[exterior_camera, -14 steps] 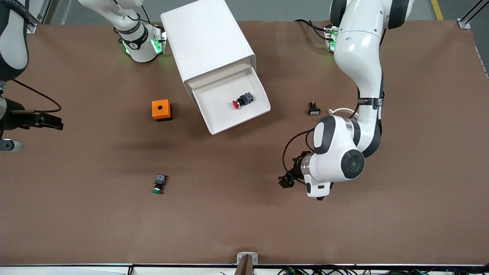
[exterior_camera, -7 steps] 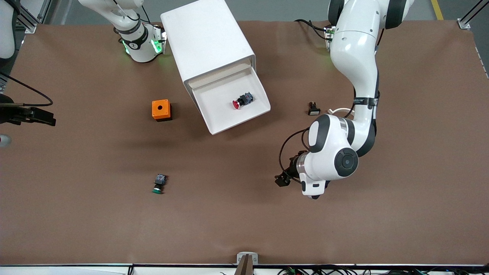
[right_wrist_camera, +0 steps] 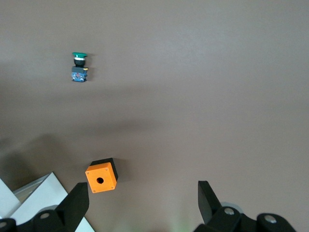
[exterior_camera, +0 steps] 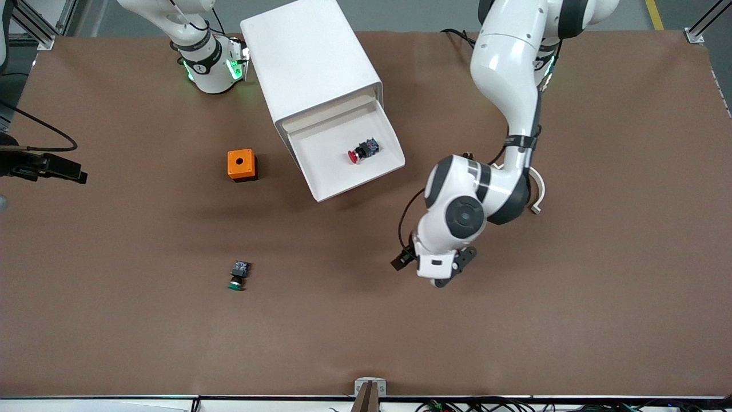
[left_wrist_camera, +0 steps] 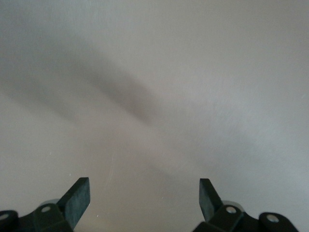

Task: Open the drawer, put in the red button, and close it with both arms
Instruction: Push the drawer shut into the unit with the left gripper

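The drawer [exterior_camera: 327, 163] stands pulled out of the white cabinet [exterior_camera: 309, 57]. The red button [exterior_camera: 362, 150] lies on its side in the drawer. My left gripper [exterior_camera: 440, 273] hangs over bare table, nearer the front camera than the drawer and toward the left arm's end. Its fingers [left_wrist_camera: 77, 198] are open and empty, and the left wrist view shows only table between them. My right gripper [exterior_camera: 64, 170] is at the right arm's end of the table. It is open and empty in the right wrist view [right_wrist_camera: 143, 193].
An orange box with a hole [exterior_camera: 241, 165] sits beside the cabinet and also shows in the right wrist view [right_wrist_camera: 101, 176]. A green-capped button [exterior_camera: 237, 274] lies nearer the front camera and shows there too [right_wrist_camera: 78, 65]. The left arm's elbow [exterior_camera: 474, 194] hides the switch part.
The left arm has swung its gripper toward the drawer's side of the table and now covers the switch part. The right gripper has drifted slightly at the table's end.
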Motion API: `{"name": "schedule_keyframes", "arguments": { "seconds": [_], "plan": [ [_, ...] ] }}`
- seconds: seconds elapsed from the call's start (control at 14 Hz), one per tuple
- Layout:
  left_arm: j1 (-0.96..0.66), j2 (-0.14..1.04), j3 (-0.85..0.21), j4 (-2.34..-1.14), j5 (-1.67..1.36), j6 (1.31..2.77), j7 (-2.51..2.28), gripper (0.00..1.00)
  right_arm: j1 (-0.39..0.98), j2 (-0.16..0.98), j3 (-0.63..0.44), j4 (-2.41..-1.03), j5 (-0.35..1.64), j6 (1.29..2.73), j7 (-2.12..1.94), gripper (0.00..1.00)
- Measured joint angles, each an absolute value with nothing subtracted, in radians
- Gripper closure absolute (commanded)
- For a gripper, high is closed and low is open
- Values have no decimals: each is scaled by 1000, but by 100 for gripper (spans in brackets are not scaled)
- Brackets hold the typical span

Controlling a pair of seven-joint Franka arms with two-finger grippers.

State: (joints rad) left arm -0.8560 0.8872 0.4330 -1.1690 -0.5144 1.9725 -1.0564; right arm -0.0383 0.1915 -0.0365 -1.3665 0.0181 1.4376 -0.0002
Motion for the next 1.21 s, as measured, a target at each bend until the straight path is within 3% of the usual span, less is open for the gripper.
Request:
{"name": "schedule_keyframes", "arguments": {
  "seconds": [1.21],
  "plan": [
    [-1164,860,436,-1172,-436,1836,-1225,1,-67,70,-37,-1473,19,1506,-29,0]
  ]
}}
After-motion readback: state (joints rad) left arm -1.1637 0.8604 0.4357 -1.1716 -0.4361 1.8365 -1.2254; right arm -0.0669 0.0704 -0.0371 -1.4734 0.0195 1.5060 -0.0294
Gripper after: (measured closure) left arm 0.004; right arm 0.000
